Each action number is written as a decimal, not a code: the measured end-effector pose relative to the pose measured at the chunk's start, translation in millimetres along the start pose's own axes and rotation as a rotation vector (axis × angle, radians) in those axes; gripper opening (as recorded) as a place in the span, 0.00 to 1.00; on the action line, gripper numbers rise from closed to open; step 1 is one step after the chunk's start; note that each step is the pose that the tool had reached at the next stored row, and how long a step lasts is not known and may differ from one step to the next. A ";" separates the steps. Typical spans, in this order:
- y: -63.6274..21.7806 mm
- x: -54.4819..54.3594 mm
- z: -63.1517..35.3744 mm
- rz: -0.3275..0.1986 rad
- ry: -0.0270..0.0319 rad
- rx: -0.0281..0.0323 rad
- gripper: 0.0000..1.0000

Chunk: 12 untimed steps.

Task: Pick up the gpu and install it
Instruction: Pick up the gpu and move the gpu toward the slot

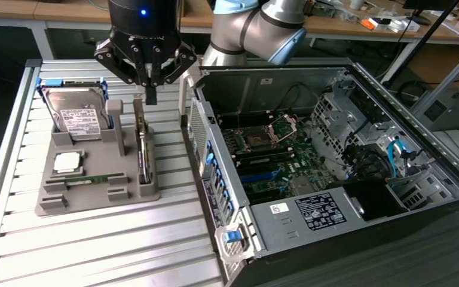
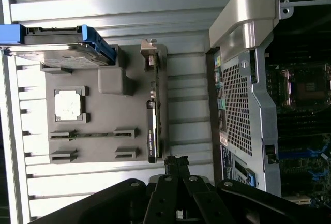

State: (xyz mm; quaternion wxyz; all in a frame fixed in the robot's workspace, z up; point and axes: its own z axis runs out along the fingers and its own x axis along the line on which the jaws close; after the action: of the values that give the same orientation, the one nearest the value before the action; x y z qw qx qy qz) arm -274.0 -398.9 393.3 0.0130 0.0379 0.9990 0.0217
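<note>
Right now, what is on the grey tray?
On the tray: a hard drive, a CPU, a memory stick and the gpu, standing on edge. The tray's slots cover the gpu's lower edge and the hard drive's bottom.

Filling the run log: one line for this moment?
gripper: shut, empty | position: just above gpu | gpu: on edge in gray holder | not installed

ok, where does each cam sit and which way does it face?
Exterior view: high off the arm, angled down on the parts tray and open PC case; shows the arm and shut hand over the gpu.
Wrist view: on the wrist, looking down past the hand at the tray and the case's side.
Shared: tray, gpu standing on edge, hard drive, case, hand.
</note>
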 end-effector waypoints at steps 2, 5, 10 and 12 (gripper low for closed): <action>0.0 0.0 0.0 0.000 0.0000 0.0000 0.11; 0.0 0.0 0.0 0.000 0.0000 0.0000 0.17; 0.0 0.0 0.0 0.000 -0.0001 0.0000 0.48; 0.0 0.0 0.0 0.000 0.0000 0.0000 0.48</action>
State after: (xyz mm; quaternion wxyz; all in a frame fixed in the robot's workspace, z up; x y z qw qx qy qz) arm -274.0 -398.9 393.3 0.0131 0.0379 0.9990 0.0217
